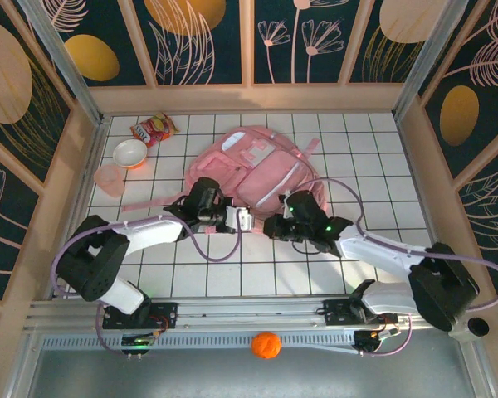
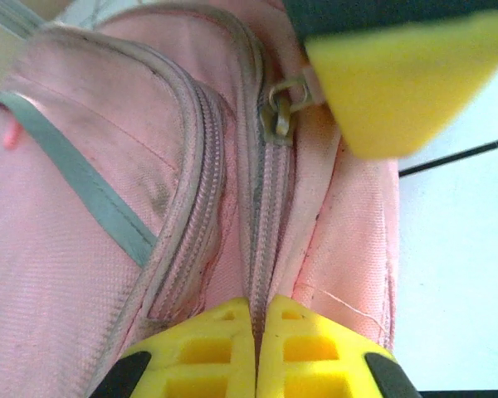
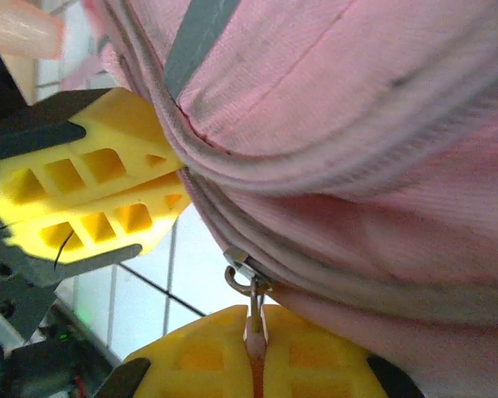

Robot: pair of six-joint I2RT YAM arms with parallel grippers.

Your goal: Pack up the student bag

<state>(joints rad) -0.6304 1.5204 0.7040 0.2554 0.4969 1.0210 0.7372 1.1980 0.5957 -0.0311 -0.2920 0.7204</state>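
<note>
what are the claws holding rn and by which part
The right claw pinches the zipper pull of the student bag; the left claw is shut on the bag's fabric edge beside that zipper.

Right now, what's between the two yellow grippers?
The student bag's zipper seam, in the left wrist view, runs from the left gripper to the zipper pull held by the right gripper.

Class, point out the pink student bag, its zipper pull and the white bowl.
student bag [image 1: 259,176], top external view, front pocket panel.
zipper pull [image 2: 280,120], left wrist view, metal tab under its ring.
white bowl [image 1: 130,152], top external view, inside wall.
</note>
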